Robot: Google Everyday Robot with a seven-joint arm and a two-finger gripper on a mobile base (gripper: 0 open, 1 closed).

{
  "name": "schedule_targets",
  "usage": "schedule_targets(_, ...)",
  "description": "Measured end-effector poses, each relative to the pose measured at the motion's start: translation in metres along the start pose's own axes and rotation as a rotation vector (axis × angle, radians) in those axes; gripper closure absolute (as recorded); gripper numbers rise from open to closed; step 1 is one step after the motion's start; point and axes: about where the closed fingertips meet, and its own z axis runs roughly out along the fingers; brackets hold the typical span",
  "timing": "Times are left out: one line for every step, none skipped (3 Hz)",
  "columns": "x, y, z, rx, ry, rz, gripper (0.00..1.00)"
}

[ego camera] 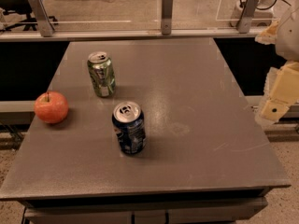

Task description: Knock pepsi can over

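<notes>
From where I stand there is one grey table [196,101] with three things on it: two drink cans and one apple. The pepsi can [129,128], dark blue with pale markings and a silver top showing its pull tab, stands upright a little left of the table's middle, toward the near side. It touches nothing. The second can, the green can [101,74], is also upright. It stands farther back and slightly to the left, apart from the blue one with bare tabletop between them. The single apple [51,107], red-orange with a short stem, sits close to the table's left edge, well to the left of the pepsi can and in front of the green one. The gripper [279,99], a pale cream-coloured piece, hangs out past the table's right edge, well apart from both cans and from the apple. It is fully open, though only part of it shows at the side. None of the three things is in its hold. Along the back runs one metal rail [117,33] carrying three upright posts [167,12].
</notes>
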Motion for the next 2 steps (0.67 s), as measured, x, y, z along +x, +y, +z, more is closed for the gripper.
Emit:
schedule_targets(0.0, 0.0, -0.0001, 0.0, 0.0, 0.0, 0.0)
schedule_targets(-0.0041, 0.0022, 0.0076, 0.013, 0.024, 0.002, 0.0)
